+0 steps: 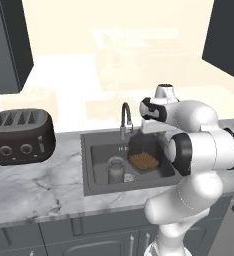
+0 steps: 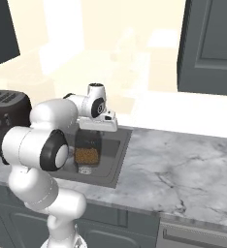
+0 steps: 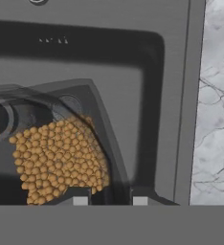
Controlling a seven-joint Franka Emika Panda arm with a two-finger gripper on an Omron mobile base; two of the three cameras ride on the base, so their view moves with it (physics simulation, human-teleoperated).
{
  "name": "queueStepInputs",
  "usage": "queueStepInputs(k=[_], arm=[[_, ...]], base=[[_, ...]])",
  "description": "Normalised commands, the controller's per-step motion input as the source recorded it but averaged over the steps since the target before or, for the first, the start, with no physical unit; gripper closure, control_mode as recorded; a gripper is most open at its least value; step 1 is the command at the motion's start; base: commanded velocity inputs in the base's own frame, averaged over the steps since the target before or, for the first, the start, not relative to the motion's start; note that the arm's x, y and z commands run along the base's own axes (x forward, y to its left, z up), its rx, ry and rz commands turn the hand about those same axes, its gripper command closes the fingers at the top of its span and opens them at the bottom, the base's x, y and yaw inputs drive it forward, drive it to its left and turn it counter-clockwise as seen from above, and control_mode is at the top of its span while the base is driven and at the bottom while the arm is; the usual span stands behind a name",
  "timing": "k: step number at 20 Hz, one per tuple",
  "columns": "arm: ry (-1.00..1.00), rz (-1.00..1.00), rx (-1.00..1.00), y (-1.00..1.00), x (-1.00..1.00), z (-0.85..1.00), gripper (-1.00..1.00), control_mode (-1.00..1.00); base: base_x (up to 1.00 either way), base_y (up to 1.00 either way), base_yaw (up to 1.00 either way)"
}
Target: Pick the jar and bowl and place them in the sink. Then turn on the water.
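Observation:
My gripper [image 3: 110, 201] is shut on the right-hand wall of the bowl [image 3: 61, 158], a clear faceted container with brown granules heaped inside. The bowl [image 1: 143, 156] hangs upright low inside the sink [image 1: 87, 165], in its right half. I cannot tell whether its base touches the sink floor. In the right base view the hand stands straight above the bowl [image 2: 88, 151], with the gripper [image 2: 92, 135] at the bowl's top. The dark gooseneck tap [image 1: 125, 117] at the back edge is dry, with no water falling. The bowl is in view.
The jar, an open-mouthed grey glass cylinder [image 1: 116, 170], stands in the sink's left half, close beside the bowl. A black toaster [image 1: 20, 137] sits on the marble counter [image 1: 39, 185] to the left. Marble counter [image 2: 183, 160] stretches to the sink's right. Dark cabinets hang above both sides.

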Motion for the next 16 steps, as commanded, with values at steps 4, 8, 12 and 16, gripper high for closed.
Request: queueStepInputs(k=[4,8,12,16], arm=[[0.0,0.0,0.0,-0.14,-0.16,-0.06,1.0,-1.0],[0.0,0.0,-0.01,-0.01,-0.08,-0.16,1.0,-1.0],[0.0,0.0,-0.04,0.0,0.0,-0.21,1.0,-1.0],[0.0,0.0,-0.03,0.0,0.0,-0.21,1.0,-1.0]], base=[[0.0,0.0,0.0],[0.0,0.0,0.0],[0.0,0.0,0.0],[0.0,0.0,0.0]])
